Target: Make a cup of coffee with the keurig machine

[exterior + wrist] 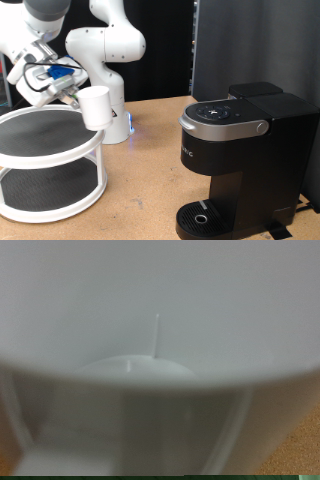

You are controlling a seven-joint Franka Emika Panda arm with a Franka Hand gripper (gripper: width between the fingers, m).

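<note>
The white cup point(97, 107) hangs in the air over the right edge of a round rack in the exterior view, tipped a little on its side. My gripper point(78, 98) is shut on the cup's left side. In the wrist view the cup point(160, 330) fills almost the whole frame, very close and blurred. The black keurig machine point(240, 150) stands at the exterior view's right with its silver-grey lid down. Its round drip tray point(205, 218) is bare. The cup is well to the left of the machine.
A white two-tier round rack point(50, 161) with black mesh shelves stands at the exterior view's lower left, under the cup. The white arm base point(108, 60) rises behind it. A dark grey panel point(250, 40) stands behind the machine. The wooden table point(150, 170) shows between rack and machine.
</note>
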